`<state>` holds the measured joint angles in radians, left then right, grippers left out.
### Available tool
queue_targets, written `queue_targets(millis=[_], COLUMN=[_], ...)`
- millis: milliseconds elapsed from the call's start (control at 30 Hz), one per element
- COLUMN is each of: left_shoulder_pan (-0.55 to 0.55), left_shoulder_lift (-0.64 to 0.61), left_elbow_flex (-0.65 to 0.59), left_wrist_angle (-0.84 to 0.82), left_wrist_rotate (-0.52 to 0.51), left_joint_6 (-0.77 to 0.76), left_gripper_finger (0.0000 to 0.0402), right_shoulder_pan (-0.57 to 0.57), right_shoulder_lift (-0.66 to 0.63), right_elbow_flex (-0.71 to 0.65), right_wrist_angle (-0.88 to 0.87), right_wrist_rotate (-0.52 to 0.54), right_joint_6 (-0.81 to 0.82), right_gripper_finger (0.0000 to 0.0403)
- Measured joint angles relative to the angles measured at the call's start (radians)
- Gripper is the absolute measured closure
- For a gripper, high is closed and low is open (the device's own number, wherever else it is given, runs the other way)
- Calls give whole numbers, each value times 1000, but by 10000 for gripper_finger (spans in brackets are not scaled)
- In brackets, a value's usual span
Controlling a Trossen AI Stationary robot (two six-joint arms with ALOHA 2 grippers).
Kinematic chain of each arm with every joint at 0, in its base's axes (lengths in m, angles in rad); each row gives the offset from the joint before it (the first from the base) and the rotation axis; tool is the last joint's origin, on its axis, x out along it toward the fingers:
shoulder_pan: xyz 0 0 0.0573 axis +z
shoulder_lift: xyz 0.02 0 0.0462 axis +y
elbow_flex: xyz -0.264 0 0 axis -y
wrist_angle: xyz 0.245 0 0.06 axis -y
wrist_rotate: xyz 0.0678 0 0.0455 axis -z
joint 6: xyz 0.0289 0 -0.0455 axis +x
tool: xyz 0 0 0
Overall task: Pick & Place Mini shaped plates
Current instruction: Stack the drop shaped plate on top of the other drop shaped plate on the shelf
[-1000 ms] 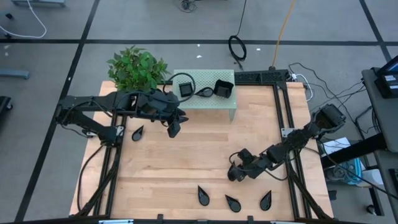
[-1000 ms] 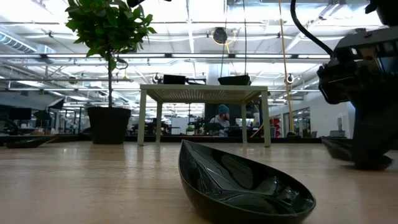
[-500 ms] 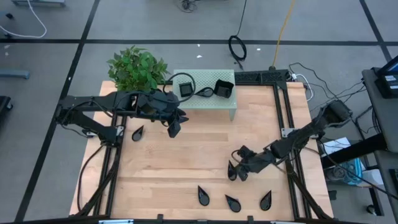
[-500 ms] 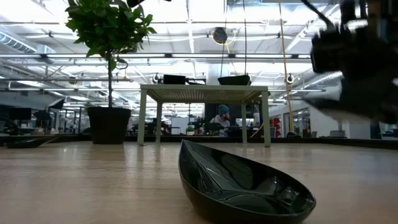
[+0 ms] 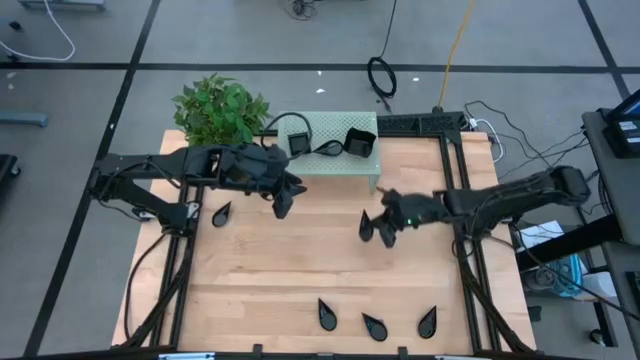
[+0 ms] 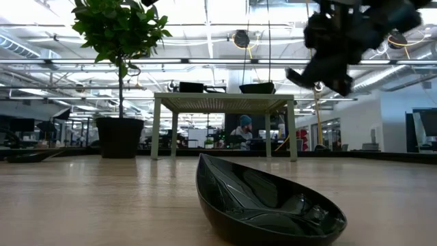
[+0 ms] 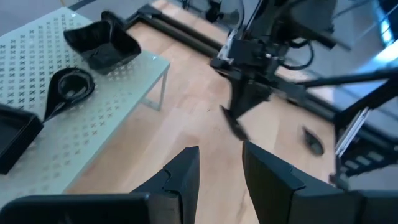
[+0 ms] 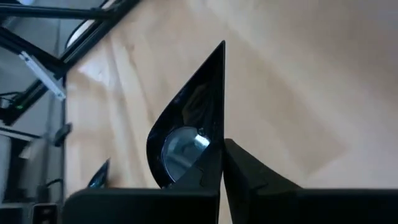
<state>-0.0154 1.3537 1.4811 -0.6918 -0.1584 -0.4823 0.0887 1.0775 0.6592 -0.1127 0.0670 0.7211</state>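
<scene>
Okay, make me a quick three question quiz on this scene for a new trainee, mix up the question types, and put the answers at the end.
1. True or false: the right claw is shut on a teardrop plate, lifted off the table.
2. How many plates sit on the pale green stand? A) one B) three C) five
3. Fill in: along the table's near edge in the high view lie ___ teardrop plates.

Key: 1 true. 2 B: a flat square plate, a teardrop and a wavy-edged plate. 3 three.

Even, bright overhead light is seen throughout, with only soft shadows cast. The raised right arm point(image 6: 341, 41) is smeared by motion blur.
</scene>
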Motion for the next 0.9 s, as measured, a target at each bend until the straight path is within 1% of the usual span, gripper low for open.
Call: queue_targets(millis=[67, 200, 333, 467, 700, 800, 900], left_shoulder_pan=[0, 0, 0, 6, 59, 89, 119], left_shoulder_lift=[0, 0, 0, 0, 0, 0, 0], left_elbow_flex=[0, 0, 0, 0, 0, 0, 0], left_wrist_angle=[31, 78, 101, 126, 201, 243, 280], left_wrist_rotate=[0, 0, 0, 0, -3, -22, -39], left_joint_6=[-11, -18, 0, 71, 232, 274, 281], left_gripper_finger=[277, 277, 277, 277, 277, 277, 277], right_shoulder_pan=[-65, -185, -310, -400, -476, -489, -495], right_shoulder_lift=[3, 42, 103, 184, 338, 394, 437], right_elbow_flex=[73, 219, 341, 458, 688, 757, 794], right_wrist_angle=[-75, -234, -288, -315, -423, -444, -440], right_wrist_rotate=[-21, -15, -17, -18, -11, -10, -9], right_joint_6=[-118, -362, -518, -669, -918, -994, -1082], right_gripper_finger=[403, 403, 403, 403, 403, 403, 403])
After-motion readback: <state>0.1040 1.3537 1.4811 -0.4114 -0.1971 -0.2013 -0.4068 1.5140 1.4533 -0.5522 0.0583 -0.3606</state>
